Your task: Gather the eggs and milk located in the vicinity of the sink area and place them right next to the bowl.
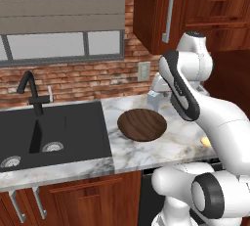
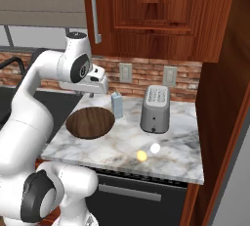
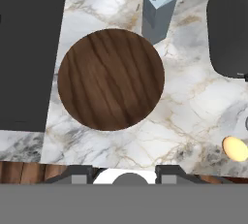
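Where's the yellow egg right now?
The egg lies on the marble counter near its front edge, in front of the toaster and well to the right of the wooden bowl; a second, white egg sits just beside it.

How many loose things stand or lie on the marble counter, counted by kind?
Bowl: 1
Milk: 1
Toaster: 1
Egg: 2
Total: 5
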